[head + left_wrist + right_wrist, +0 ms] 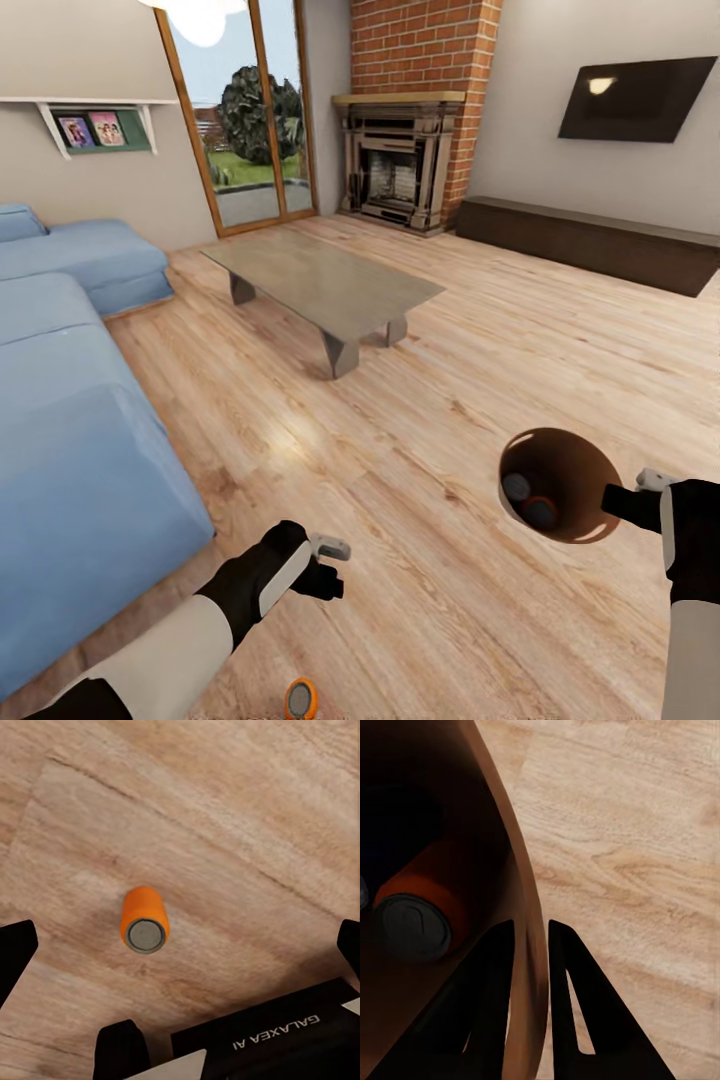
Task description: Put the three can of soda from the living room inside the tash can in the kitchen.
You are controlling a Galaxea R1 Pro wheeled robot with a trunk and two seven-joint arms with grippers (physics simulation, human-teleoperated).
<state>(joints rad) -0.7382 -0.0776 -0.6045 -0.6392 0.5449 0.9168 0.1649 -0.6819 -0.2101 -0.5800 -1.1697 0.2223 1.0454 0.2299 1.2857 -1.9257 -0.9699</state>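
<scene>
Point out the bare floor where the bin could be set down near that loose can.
The wood floor lies bare between the left gripper and the bin the right gripper grips by the rim, and on toward the coffee table. The loose can stands alone. Tight spot: along the sofa.

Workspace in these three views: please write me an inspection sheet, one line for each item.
Surface: light wood floor.
Job's things: brown bin holds two cans; third can upright on the floor.
Clutter: nothing seen.
Grippers: left gripper open above the third can; right gripper shut on the bin wall.
Cables: nothing seen.
Surroundings: blue sofa, glass coffee table, brick fireplace, wall TV.
</scene>
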